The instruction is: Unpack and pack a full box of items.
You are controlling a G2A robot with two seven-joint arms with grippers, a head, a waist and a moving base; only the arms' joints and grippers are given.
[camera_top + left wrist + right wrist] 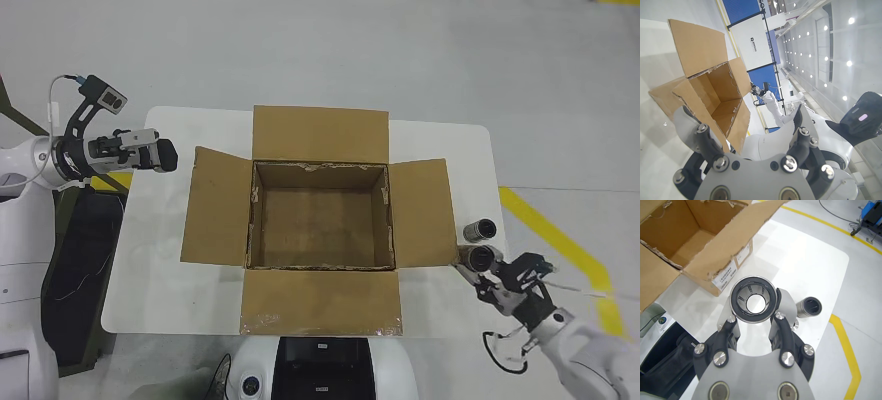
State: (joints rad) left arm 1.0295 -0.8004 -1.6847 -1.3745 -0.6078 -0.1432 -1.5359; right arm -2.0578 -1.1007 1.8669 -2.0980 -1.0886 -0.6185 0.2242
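Now right gripper point(754, 302) clamps 1 metal sleeve point(753, 279) beside the empty box point(318, 135).
1 loose sleeve point(809, 307) stands nearby, probably unpacked; left gripper point(742, 115) hangs open, out of the way.

A brown corrugated cardboard box point(318, 230) sits upright in the middle of the white surface point(150, 290). All 4 flaps are folded outward and its bare floor shows. Just beyond its right flap point(420, 212) are 2 silver hollow metal cylinders with dark end rings. The nearer cylinder point(753, 300) is clamped in the right gripper point(755, 305), bore facing the wrist camera. The farther cylinder point(809, 307) rests on the surface close beside it.
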